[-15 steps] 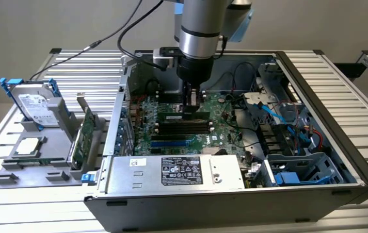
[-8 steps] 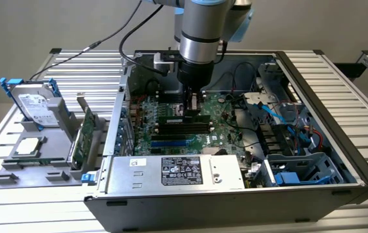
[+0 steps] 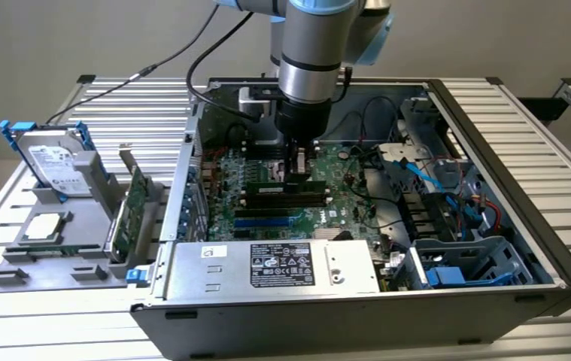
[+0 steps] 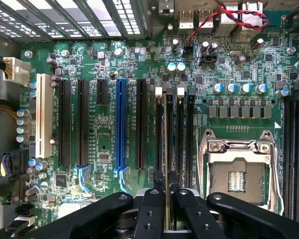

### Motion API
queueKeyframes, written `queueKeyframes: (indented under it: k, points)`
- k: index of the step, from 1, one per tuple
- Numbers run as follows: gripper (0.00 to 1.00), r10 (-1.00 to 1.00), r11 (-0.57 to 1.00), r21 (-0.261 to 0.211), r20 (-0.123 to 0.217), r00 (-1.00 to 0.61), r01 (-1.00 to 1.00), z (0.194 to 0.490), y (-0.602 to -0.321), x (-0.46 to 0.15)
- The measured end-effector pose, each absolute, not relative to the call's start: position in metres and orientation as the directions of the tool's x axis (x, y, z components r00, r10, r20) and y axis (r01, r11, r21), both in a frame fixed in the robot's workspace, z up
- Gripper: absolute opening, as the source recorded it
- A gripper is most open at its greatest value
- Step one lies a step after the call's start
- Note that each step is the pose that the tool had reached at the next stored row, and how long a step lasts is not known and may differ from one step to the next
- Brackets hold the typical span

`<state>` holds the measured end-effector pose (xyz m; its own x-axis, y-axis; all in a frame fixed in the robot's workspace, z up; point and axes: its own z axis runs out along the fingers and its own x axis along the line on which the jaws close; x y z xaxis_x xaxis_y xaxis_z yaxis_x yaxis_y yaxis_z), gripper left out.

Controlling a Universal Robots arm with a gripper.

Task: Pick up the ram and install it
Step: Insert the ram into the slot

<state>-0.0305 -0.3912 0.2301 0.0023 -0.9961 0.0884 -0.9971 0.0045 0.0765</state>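
Note:
My gripper [image 3: 300,174] reaches straight down into the open computer case [image 3: 496,120], over the motherboard's memory slots [image 3: 285,199]. In the wrist view the black fingers [image 4: 148,209] are shut on the ram [image 4: 165,144]. I see it edge-on as a thin strip standing upright along a black memory slot [image 4: 187,134], between the white slot latches [image 4: 158,91]. I cannot tell whether the ram's lower edge is seated in the slot. In the exterior view only the stick's middle is hidden behind the gripper.
A silver hard drive with blue rails [image 3: 53,162], a green expansion card [image 3: 135,203] and a processor chip [image 3: 44,226] sit in a grey holder at the exterior view's left. A power supply [image 3: 275,267] fills the case front. The CPU socket [image 4: 236,172] lies beside the slots.

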Motion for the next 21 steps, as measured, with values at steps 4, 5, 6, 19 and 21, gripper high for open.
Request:
queueKeyframes:
  k: [4,5,6,19,21]
  points:
    - [0.14,-0.996,0.005,0.076,0.088,0.002,-0.997,0.2301,-0.3914,-0.0306]
    - [0.14,-0.996,0.005,0.076,0.089,0.002,-0.997,0.23,-0.3916,-0.0306]
    - [0.14,-0.996,0.005,0.075,0.09,0.002,-0.997,0.23,-0.3917,-0.0306]
    - [0.14,-0.995,0.012,0.073,0.098,-0.005,-0.997,0.2285,-0.3942,-0.0305]
    - [0.14,-0.995,0.017,0.07,0.102,-0.01,-0.997,0.2269,-0.3942,-0.0305]
